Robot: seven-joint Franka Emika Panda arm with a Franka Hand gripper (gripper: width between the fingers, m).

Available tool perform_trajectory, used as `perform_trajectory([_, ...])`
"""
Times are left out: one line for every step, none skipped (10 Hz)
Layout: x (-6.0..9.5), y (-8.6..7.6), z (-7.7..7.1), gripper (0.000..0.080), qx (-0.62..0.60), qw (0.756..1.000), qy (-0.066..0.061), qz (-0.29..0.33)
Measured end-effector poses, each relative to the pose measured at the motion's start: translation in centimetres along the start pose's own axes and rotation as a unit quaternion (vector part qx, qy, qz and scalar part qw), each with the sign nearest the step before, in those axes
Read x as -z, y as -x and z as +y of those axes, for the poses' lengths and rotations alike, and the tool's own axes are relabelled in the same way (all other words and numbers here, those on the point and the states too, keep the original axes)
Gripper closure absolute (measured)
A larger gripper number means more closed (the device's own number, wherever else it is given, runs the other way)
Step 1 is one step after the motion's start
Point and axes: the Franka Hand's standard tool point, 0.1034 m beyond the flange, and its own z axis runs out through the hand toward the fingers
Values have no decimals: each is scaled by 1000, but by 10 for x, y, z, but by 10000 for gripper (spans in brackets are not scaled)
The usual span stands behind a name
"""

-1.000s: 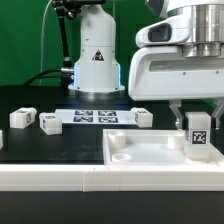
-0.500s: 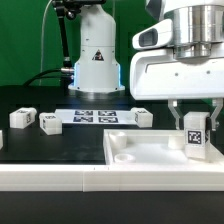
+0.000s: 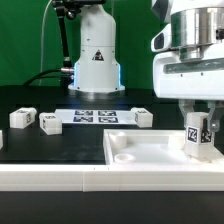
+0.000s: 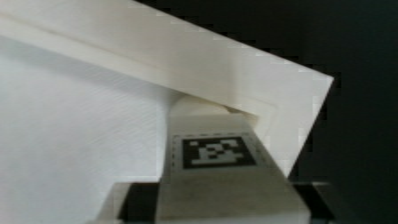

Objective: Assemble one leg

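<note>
My gripper [image 3: 199, 128] is shut on a leg [image 3: 198, 138], a small white block with a marker tag on its face. It holds the leg upright over the near right corner of the large white panel [image 3: 150, 150], at the exterior view's right. In the wrist view the leg [image 4: 221, 150] reaches from between my dark fingers [image 4: 139, 200] toward the panel's corner [image 4: 267, 95]. Four more legs lie on the black table: one [image 3: 22, 117] at far left, two [image 3: 49, 122] beside it, one [image 3: 143, 118] by the strip.
The marker board [image 3: 95, 116] lies flat on the black table between the loose legs. The white robot base [image 3: 95, 55] stands behind it, with a green backdrop. A white ledge [image 3: 60, 175] runs along the front.
My gripper has turned with the leg, and still stands over the panel's right corner. The loose legs have not moved.
</note>
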Motion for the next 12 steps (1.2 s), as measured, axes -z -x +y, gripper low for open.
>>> perform_trajectory([0,1,0,505,-37,999,-1,-3])
perform_trajectory([0,2,0,505,-36,999,-1,-3])
perform_trajectory([0,1,0,324,-13,1000,-1,-3])
perform_trajectory([0,-3,0,210,14,1000,-1,-2])
perform_trajectory([0,-6,1,210,50,999,0,-1])
perform_trajectory([0,-6,1,161,92,996,0,-1])
perform_trajectory([0,-5,2,153,146,989,3,-3])
perform_trajectory([1,-5,1,153,207,978,6,-7])
perform_trajectory([1,-7,0,153,254,967,5,-7])
perform_trajectory([2,-5,-1,151,303,953,6,-7])
perform_trajectory([2,-5,-2,151,342,940,5,-7])
perform_trajectory([1,-5,-2,151,373,928,6,-6])
